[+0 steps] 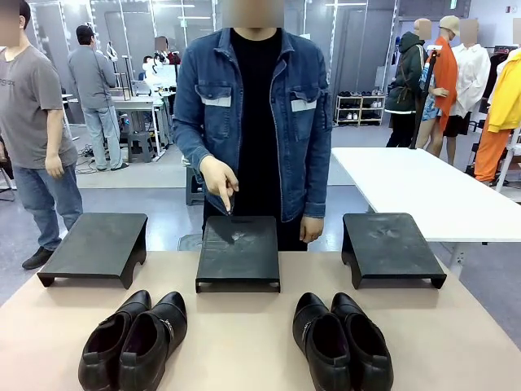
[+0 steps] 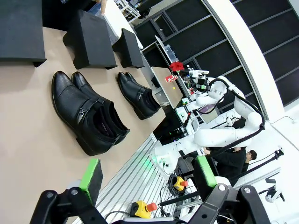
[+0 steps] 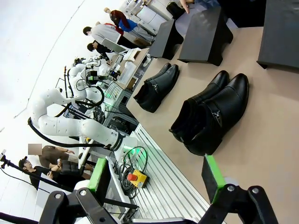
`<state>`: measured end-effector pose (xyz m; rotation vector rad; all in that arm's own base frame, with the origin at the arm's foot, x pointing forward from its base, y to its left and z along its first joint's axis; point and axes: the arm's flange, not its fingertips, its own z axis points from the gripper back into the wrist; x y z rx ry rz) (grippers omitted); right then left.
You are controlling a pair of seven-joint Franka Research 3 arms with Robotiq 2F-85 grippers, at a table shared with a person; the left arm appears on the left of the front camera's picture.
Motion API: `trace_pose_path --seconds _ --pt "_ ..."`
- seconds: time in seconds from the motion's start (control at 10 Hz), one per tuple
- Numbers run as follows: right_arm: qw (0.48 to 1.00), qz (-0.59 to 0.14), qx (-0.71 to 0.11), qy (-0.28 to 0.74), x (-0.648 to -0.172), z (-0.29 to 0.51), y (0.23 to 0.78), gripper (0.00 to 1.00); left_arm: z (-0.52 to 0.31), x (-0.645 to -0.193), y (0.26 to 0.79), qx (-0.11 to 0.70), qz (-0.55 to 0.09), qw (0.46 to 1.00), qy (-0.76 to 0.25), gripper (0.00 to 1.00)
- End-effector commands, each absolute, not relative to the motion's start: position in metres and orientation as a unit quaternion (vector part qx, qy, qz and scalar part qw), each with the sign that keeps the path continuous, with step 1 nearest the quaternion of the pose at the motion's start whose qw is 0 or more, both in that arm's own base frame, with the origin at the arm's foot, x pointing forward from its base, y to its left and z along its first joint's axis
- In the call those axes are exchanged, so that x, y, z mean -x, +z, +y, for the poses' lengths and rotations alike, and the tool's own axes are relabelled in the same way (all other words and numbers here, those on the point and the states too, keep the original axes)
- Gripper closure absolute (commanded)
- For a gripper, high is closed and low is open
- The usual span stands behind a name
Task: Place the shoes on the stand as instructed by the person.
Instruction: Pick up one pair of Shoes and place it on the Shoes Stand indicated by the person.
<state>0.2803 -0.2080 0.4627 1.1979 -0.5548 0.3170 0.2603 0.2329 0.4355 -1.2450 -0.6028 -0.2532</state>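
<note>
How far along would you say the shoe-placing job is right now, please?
Nothing looks done: the left pair and right pair of shoes both sit on the table. In hand: the person's hand points at the middle stand, while the left claw and right claw hang open, holding nothing. Left: grasping each pair and setting it where indicated.

Grey floor point(image 1: 163, 204), a white table point(image 1: 423, 187) (to the right), a low shelf rack point(image 1: 360, 108) behind.
</note>
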Motion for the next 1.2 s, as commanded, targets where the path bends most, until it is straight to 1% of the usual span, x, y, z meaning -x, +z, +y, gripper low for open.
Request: trace_pose_path --seconds 0.0,0.3,0.4,0.6,0.7,0.9,1.1 --pt "0.773 -0.265 -0.556 0.150 -0.281 -0.209 0.464 0.00 0.218 -0.263 0.450 0.562 -0.262 0.772 -0.139 0.00" --pt "0.773 -0.265 -0.556 0.150 -0.281 -0.209 0.464 0.00 0.120 -0.270 0.504 0.481 -0.179 0.845 -0.150 0.00" --pt "0.773 -0.265 -0.556 0.150 -0.281 -0.209 0.464 0.00 0.084 -0.270 0.516 0.461 -0.151 0.857 -0.174 0.00" --pt "0.773 -0.265 -0.556 0.150 -0.281 -0.209 0.464 0.00 0.002 -0.271 0.538 0.390 -0.091 0.898 -0.182 0.00" --pt "0.773 -0.265 -0.556 0.150 -0.281 -0.209 0.464 0.00 -0.033 -0.277 0.545 0.345 -0.089 0.917 -0.181 0.00" --pt "0.773 -0.265 -0.556 0.150 -0.281 -0.209 0.464 0.00 -0.094 -0.284 0.549 0.290 -0.065 0.936 -0.188 0.00" --pt "0.773 -0.265 -0.556 0.150 -0.281 -0.209 0.464 0.00 -0.145 -0.291 0.538 0.193 -0.080 0.966 -0.151 0.00"
